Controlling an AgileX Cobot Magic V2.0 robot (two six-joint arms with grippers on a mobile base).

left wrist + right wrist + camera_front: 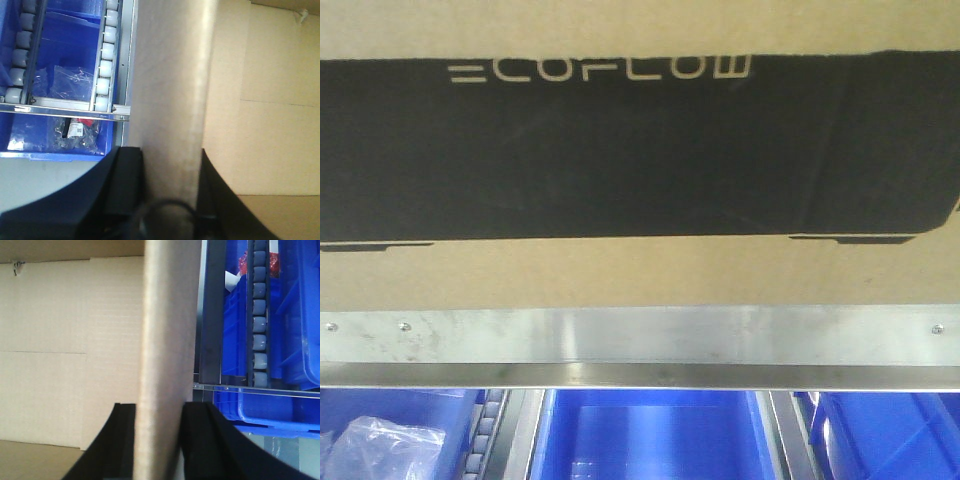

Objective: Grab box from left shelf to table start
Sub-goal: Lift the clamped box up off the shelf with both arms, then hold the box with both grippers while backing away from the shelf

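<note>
In the front view, the box (640,280) is held up in front of the shelf (640,340), above its silver front rail, and fills the whole width. We judge that it has already left the shelf. On its black panel (640,150) we read the pale word "ECOFLOW" (600,68). Blue bins (650,430) stand below the rail.

In the left wrist view, the left gripper (170,200) pinches the upright side wall of the box, one black finger on the outer face and one on the inner face. We think this grip on the thin wall is there because the box is too wide for one pincer. A small packet (80,127) in a bin has a label, but it is too blurred to read.

In the right wrist view, the right gripper (159,440) pinches the opposite wall in the same manner, so both arms can carry the box together. Grey rollers (259,340) run beside it.
</note>
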